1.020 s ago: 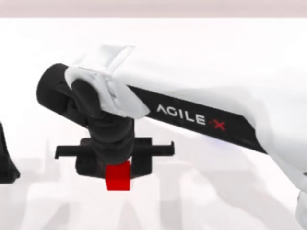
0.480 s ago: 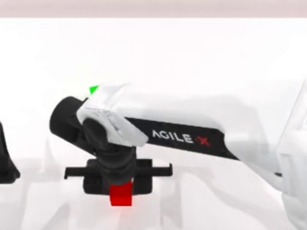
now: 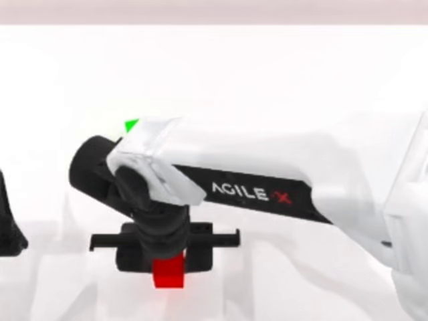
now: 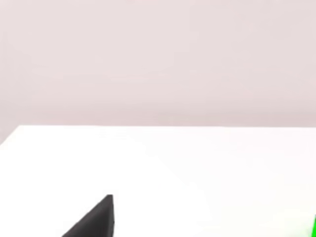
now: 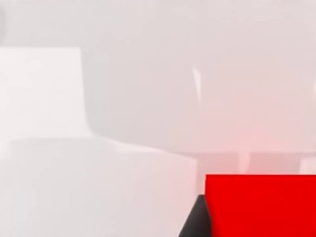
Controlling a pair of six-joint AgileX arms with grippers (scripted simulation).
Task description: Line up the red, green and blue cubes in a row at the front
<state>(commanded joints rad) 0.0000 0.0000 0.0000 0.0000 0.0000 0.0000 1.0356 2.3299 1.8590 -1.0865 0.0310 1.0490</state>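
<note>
The right gripper (image 3: pixel 167 262) is shown low over the table (image 3: pixel 281 73), near its front edge and left of centre, closed on the red cube (image 3: pixel 168 271); in the right wrist view the cube (image 5: pixel 256 205) is seen against one dark finger (image 5: pixel 195 222). Whether the cube rests on the table cannot be told. The white forearm lettered AgileX is stretched in from the right. A corner of the green cube (image 3: pixel 131 124) is seen behind it, farther back. The blue cube is not visible. The left gripper (image 3: pixel 10 227) is parked at the left edge. The row is judged barely begun: only the red cube is near the front.
</note>
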